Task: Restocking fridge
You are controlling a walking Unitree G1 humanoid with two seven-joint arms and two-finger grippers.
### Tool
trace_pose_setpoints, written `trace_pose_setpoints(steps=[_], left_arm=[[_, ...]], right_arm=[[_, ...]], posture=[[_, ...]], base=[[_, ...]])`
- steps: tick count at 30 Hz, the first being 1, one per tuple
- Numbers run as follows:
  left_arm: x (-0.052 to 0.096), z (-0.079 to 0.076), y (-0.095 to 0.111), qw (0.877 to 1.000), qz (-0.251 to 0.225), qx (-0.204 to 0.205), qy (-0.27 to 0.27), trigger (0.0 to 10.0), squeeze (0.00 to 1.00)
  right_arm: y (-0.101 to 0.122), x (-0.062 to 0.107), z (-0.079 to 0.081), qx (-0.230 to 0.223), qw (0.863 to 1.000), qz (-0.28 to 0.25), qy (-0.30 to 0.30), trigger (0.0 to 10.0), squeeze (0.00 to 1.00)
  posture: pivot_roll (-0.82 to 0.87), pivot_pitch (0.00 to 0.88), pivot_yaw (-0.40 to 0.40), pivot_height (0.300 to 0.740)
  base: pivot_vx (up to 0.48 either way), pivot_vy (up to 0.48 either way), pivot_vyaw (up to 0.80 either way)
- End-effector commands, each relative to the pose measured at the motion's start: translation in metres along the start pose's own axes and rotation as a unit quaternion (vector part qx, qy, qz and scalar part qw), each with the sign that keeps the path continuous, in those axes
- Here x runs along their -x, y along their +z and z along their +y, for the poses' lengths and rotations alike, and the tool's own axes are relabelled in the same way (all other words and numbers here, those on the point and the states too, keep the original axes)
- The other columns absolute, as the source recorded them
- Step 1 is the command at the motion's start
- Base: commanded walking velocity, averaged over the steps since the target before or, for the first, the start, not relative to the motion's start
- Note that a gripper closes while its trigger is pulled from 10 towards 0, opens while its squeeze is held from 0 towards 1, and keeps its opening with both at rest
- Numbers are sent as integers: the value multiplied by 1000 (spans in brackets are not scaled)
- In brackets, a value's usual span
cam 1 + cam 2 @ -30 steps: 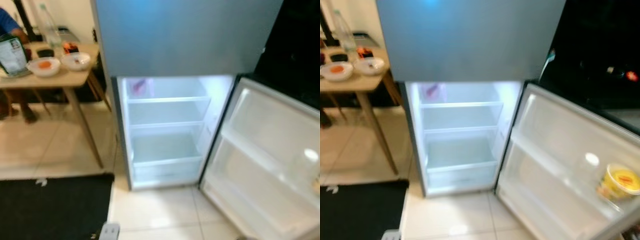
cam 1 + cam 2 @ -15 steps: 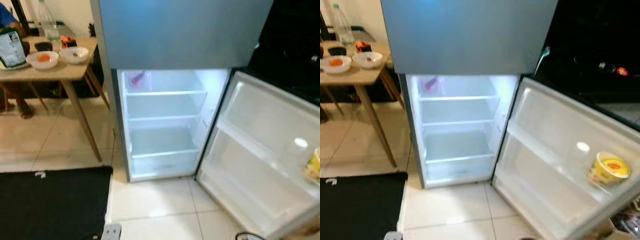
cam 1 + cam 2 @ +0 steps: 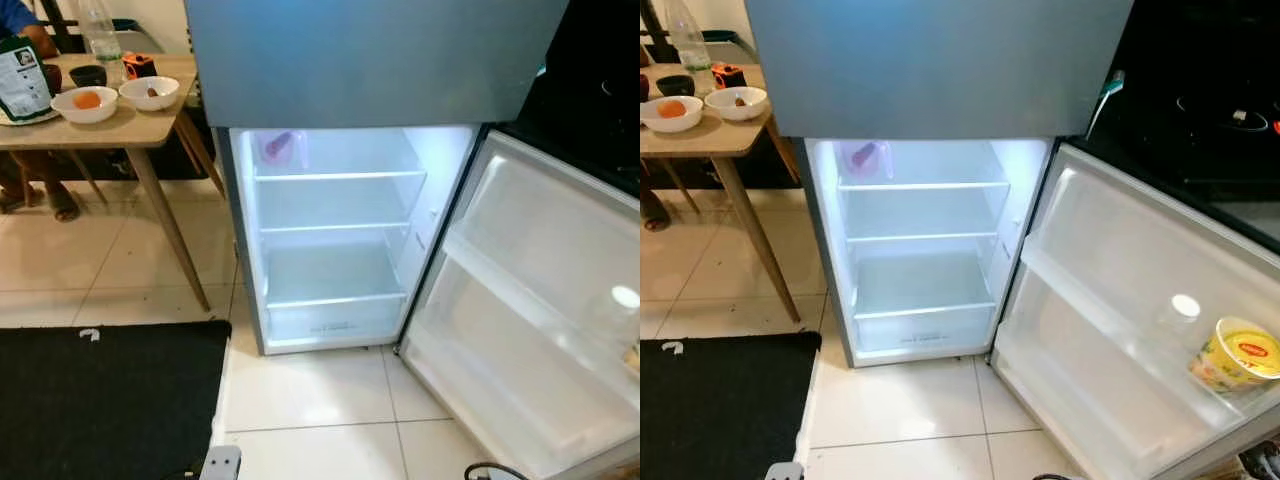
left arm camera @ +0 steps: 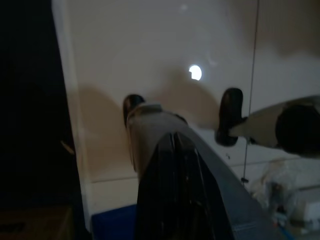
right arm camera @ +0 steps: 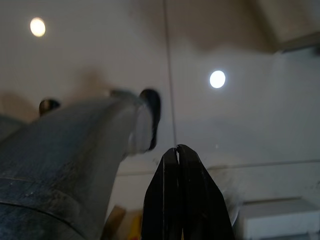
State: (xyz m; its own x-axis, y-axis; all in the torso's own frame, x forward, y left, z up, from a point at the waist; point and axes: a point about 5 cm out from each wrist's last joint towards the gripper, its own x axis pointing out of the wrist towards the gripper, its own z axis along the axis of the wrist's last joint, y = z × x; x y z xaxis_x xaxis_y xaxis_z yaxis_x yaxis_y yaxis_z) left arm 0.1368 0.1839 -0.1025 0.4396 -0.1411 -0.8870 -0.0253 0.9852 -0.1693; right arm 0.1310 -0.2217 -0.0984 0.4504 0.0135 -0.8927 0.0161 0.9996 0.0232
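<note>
We see the fridge [image 3: 925, 240] centre frame, door open; yellow tub [image 3: 1237, 358] lower right looks light, slippery plastic, so grasp its sides. Left gripper [image 4: 176, 150] and right gripper [image 5: 178, 155] both clenched, empty.

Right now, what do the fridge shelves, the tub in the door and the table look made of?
Shelves: clear glass or plastic, lit through, pale front edges.
Tub: glossy yellow plastic, printed lid.
Table: light wood or wood veneer, matte, with angled wooden legs.
</note>
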Motion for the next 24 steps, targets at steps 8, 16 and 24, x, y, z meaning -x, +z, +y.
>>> trace_pose_setpoints(steps=[8,16,24], left_arm=[[1,3,-4,1000,9,-1,12,10000,0],[1,3,-5,1000,12,-6,16,10000,0],[1,3,-4,1000,11,-4,19,10000,0]], right_arm=[[-5,1,-2,1,1000,7,1,10000,0],[-11,3,-6,6,1000,16,-7,10000,0],[-13,3,-6,2,1000,17,-10,10000,0]], posture=[[-60,14,-31,740],[-60,12,-32,740],[-58,3,-30,740]], base=[[0,0,-525],[0,0,-387],[0,0,0]])
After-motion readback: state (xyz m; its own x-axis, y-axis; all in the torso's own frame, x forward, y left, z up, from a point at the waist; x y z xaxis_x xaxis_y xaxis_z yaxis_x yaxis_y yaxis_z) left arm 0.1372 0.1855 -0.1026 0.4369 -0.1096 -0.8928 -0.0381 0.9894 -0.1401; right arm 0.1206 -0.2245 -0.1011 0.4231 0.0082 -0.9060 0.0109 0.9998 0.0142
